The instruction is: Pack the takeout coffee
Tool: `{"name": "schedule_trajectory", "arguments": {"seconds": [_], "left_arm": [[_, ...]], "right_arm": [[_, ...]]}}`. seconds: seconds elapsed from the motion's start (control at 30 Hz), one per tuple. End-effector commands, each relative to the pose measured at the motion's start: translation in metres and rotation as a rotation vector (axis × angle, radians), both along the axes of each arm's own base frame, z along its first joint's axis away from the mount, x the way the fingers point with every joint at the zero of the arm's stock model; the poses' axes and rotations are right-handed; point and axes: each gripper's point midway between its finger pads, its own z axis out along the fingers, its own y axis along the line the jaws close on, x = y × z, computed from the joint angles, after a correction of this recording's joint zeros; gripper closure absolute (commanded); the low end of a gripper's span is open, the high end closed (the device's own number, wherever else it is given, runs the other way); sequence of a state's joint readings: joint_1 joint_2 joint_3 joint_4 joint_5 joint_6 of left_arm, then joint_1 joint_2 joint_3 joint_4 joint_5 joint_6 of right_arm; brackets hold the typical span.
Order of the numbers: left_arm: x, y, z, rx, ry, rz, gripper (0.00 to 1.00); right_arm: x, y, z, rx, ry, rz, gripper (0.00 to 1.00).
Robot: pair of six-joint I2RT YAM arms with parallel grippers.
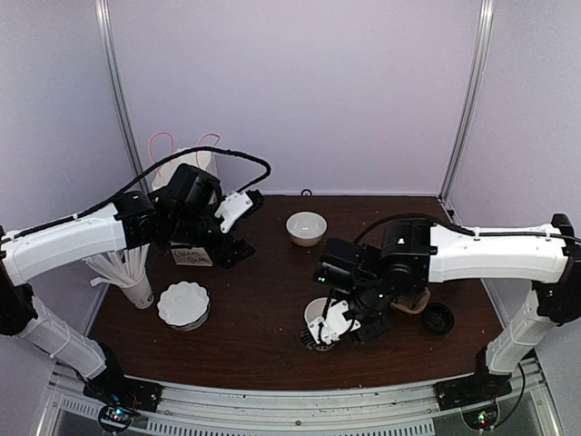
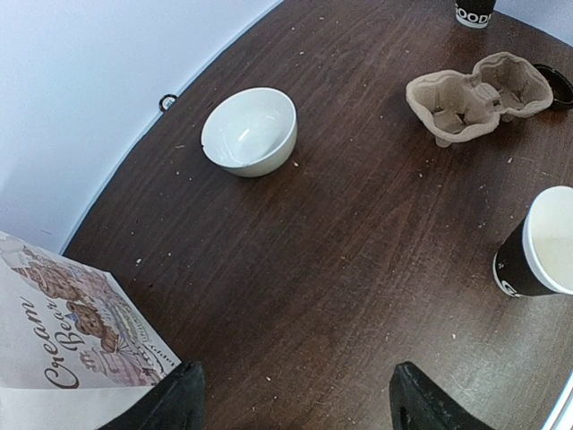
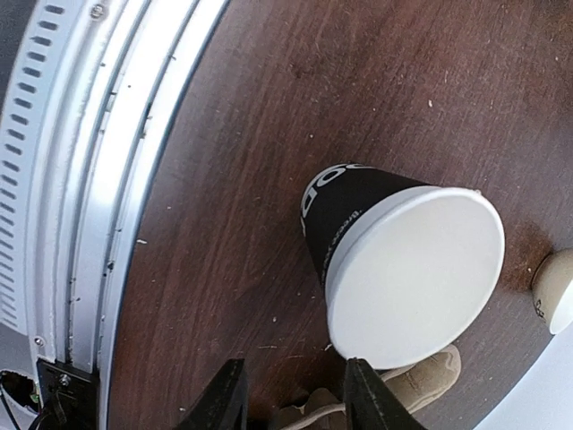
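My right pincer (image 3: 294, 376), apart and empty, hangs by the lidless black paper cup (image 3: 403, 269); my left pincer (image 2: 297, 385) gapes too. The lettered black takeout coffee cup (image 2: 474, 11), its lid seemingly out of shot, stands right of the brown pulp carrier (image 2: 479, 94). Closing here could seize or tip the wrong cup.

**A:** Clear lanes?

**B:** Centre of the worktop (image 1: 263, 295) is bare wood, from the white bowl (image 1: 306, 227) at the far side down to the near edge. Left end effector (image 2: 298, 381), jaws wide, looks straight over it.

**A:** Blockers?

**B:** Left: paper bag (image 2: 54, 331) far, fluted dishes (image 1: 183, 304) and a white cup of sticks (image 1: 127, 272) nearer. Right: lidless cup (image 3: 403, 269) just ahead of the right end effector (image 3: 294, 372), pulp carrier (image 2: 474, 94) under that arm, black lid (image 1: 438, 318) beside it. Metal rail (image 3: 81, 179) borders the near edge.
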State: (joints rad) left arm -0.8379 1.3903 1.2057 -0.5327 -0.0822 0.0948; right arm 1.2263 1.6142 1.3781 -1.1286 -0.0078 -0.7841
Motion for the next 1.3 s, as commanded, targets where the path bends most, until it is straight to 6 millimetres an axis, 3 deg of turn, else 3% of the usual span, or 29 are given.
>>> {"name": "schedule_trajectory", "arguments": {"seconds": [0.0, 0.13, 0.27, 0.43, 0.57, 0.73, 0.97, 1.27], "left_arm": [[0.001, -0.005, 0.012, -0.032, -0.015, -0.013, 0.25], [0.0, -0.007, 0.016, -0.043, -0.016, -0.022, 0.25], [-0.001, -0.008, 0.017, -0.054, -0.015, -0.025, 0.25], [0.0, -0.009, 0.014, -0.036, -0.018, -0.033, 0.25], [0.0, -0.009, 0.013, -0.032, -0.012, -0.036, 0.25], [0.0, -0.009, 0.013, -0.031, -0.015, -0.035, 0.25], [-0.001, -0.009, 0.014, -0.036, -0.013, -0.039, 0.25], [0.0, -0.007, 0.012, -0.022, -0.015, -0.034, 0.25]], "right_arm": [[-0.005, -0.029, 0.037, 0.076, 0.062, -0.031, 0.57], [0.029, -0.063, 0.054, 0.162, 0.085, -0.213, 0.56], [0.055, -0.122, 0.033, 0.187, 0.07, -0.435, 0.6], [0.043, -0.19, -0.001, 0.154, 0.111, -0.613, 0.73], [0.027, -0.223, -0.031, 0.05, 0.129, -0.653, 0.76], [0.027, -0.24, -0.057, -0.025, 0.091, -0.649, 0.78], [0.034, -0.243, -0.082, -0.072, 0.085, -0.616, 0.78], [0.034, -0.248, -0.109, -0.139, 0.106, -0.57, 0.68]]}}
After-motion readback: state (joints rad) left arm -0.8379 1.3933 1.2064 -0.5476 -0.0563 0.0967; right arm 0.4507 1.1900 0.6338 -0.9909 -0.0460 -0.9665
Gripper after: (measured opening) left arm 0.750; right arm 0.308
